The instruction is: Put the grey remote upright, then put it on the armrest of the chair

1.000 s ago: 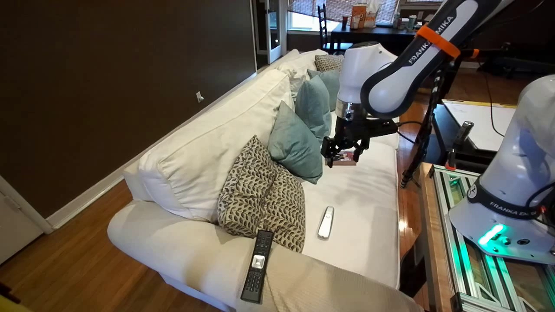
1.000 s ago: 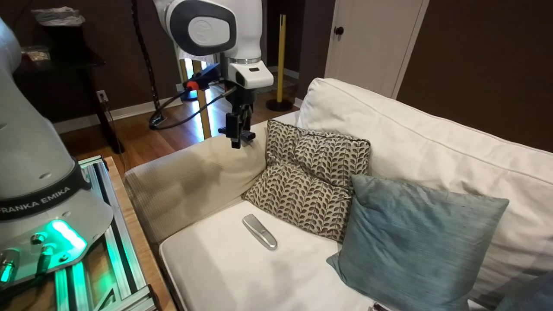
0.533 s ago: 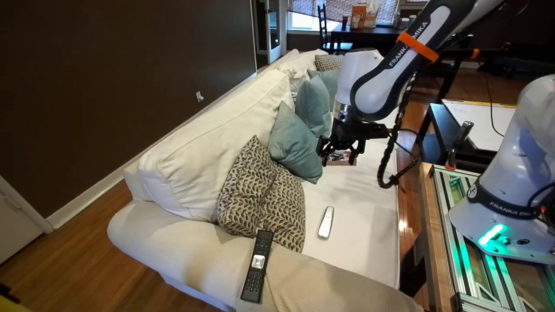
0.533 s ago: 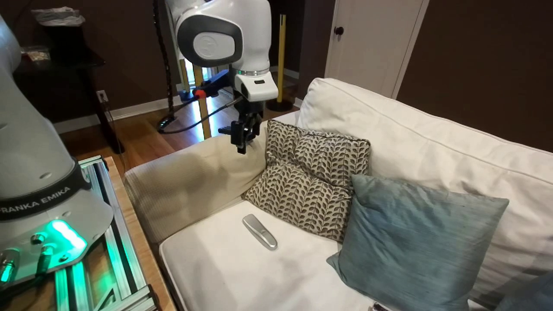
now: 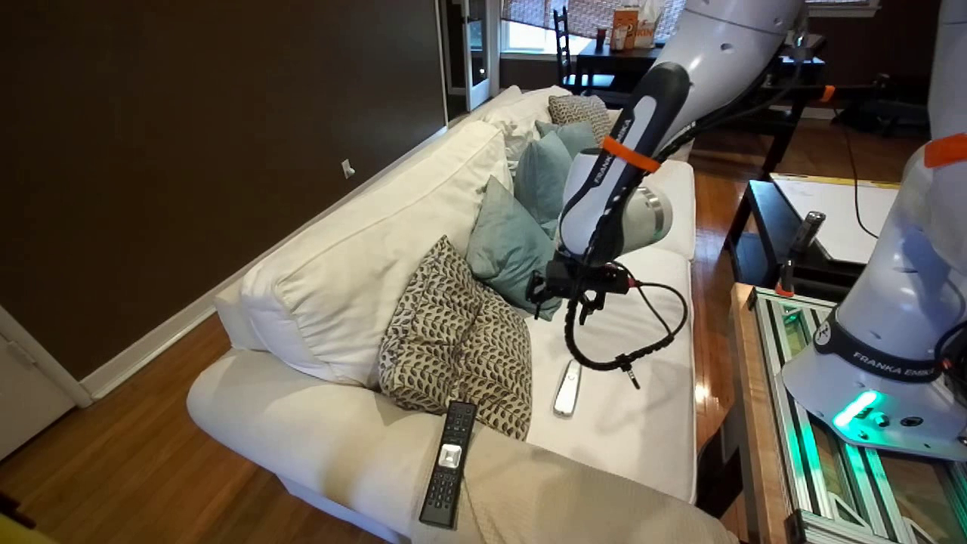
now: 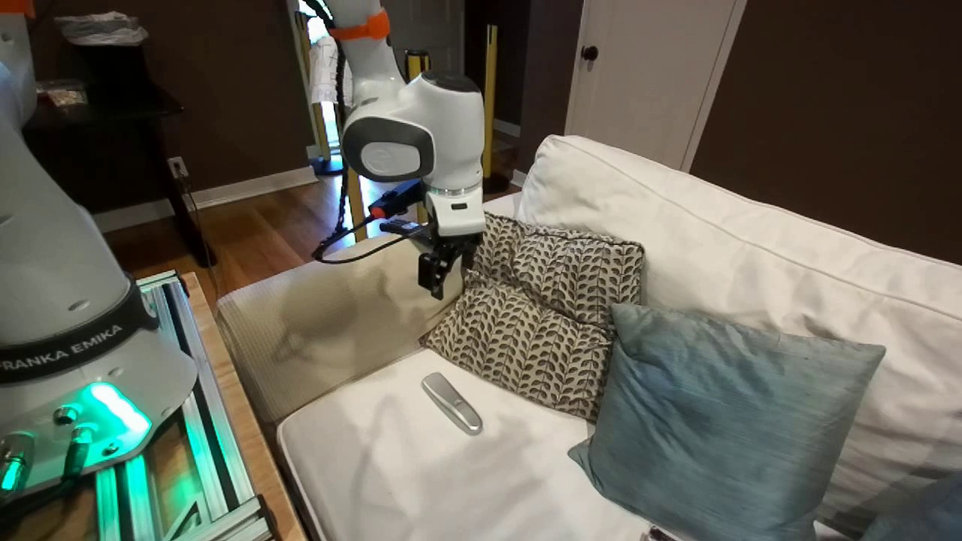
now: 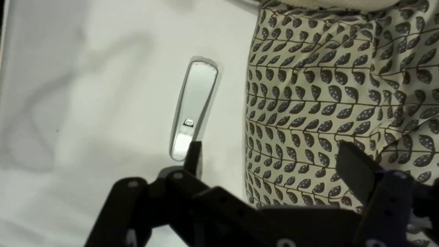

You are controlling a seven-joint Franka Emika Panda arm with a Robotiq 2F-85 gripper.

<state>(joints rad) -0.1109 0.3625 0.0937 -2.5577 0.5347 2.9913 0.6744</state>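
Hanging in the air, the gripper (image 7: pixel 272 159) (spread wide) is higher than the grey remote (image 6: pixel 452 403) lying flat on the sofa seat (image 6: pixel 361 458).

Your exterior views face roughly opposite ways; your wrist view looks down from closer; all share the grey remote (image 7: pixel 193 106) and leaf-print pillow (image 7: pixel 305 106).

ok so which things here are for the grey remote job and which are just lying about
For the job:
grey remote, lying flat
armrest, its goal
gripper, holding nothing

Just lying about:
black remote, on the armrest
leaf pillow
blue pillows
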